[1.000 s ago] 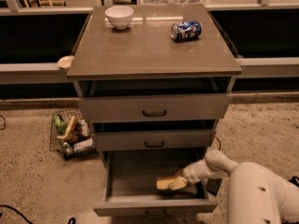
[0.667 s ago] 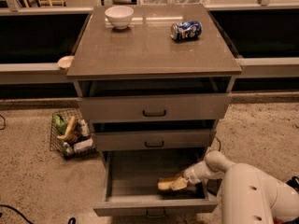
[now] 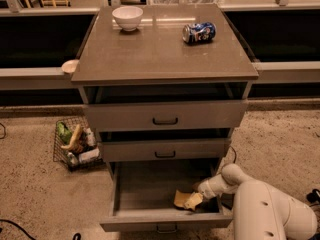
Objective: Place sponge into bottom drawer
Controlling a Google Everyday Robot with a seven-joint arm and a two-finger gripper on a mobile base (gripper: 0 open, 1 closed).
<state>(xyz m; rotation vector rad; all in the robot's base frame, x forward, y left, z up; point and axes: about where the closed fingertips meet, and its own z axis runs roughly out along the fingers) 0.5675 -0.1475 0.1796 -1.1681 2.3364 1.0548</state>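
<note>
While the bottom drawer (image 3: pixel 145 215) is standing pulled out, the scene is holding the following.

Desk: the grey-brown cabinet top (image 3: pixel 160 59) is carrying two loose items. The two upper drawers are sitting slightly ajar beneath its front edge.
Robot arm: the white arm (image 3: pixel 270 211) is hanging low beside the desk's front right corner, with its wrist angling into the open drawer.
Bottom drawer: it is projecting well past the desk's front edge.
Wire basket (image 3: pixel 75 145): it is sitting on the floor off the desk's left edge.
Bowl (image 3: pixel 127 17): it is standing near the back left corner.
Can (image 3: pixel 199 32): it is lying on its side towards the back right corner.
Sponge (image 3: pixel 180 198): it is lying inside the bottom drawer, by its front right corner, touching the gripper.
Gripper (image 3: pixel 194 201): it is resting low in the drawer against the sponge. Whether it is gripping or has let go cannot be told.
Risk: if the sponge is clinging to the gripper, a withdrawal is likely dragging it back out over the drawer front. The wrist is also risking a knock on the drawer above.
</note>
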